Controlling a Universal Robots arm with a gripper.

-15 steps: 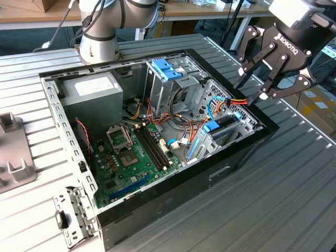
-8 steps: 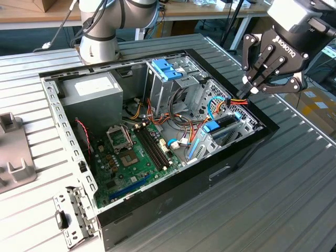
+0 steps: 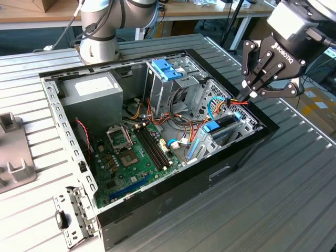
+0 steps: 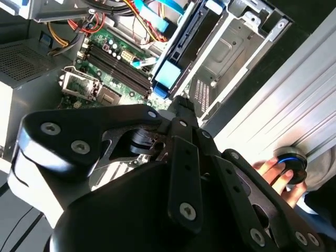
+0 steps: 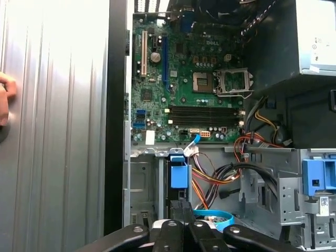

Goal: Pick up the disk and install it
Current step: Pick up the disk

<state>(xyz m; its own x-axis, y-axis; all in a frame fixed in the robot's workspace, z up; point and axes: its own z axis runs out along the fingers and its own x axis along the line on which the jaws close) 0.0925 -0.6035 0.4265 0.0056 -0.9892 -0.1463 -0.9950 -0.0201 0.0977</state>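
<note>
Open computer case (image 3: pixel 157 202) lies flat on the ribbed metal surface (image 3: pixel 283 199), side panel off.

Gripper (image 3: pixel 247 95) hangs over the drive cage at the exterior view's right end of the case, beside a bundle of red and yellow wires (image 3: pixel 231 100). Jaws are pressed together, and nothing is visible between them. In both wrist views the closed fingers (image 4: pixel 181 105) (image 5: pixel 181 210) line up with the top edge of the disk. Whether they touch it cannot be told.

The disk (image 3: pixel 224 124) stands on edge in the drive cage, with its dark body between blue rails. Its blue tab (image 5: pixel 179 176) faces the motherboard (image 3: pixel 136 157). In the second wrist view the dark body (image 4: pixel 191 42) runs back from the tab along the cage's metal wall.

Grey power-supply box (image 3: pixel 94 92) sits at the far corner of the case at the exterior view's left. A paler blue bracket (image 3: pixel 167 68) sits on the upper bay, well apart from the gripper.

A person's hand (image 4: pixel 275 176) rests on a round black knob with a blue ring (image 4: pixel 291 160), on the surface outside the case. Arm base (image 3: pixel 100 37) stands behind the case. A loose metal bracket (image 3: pixel 73 215) lies by the near corner.
</note>
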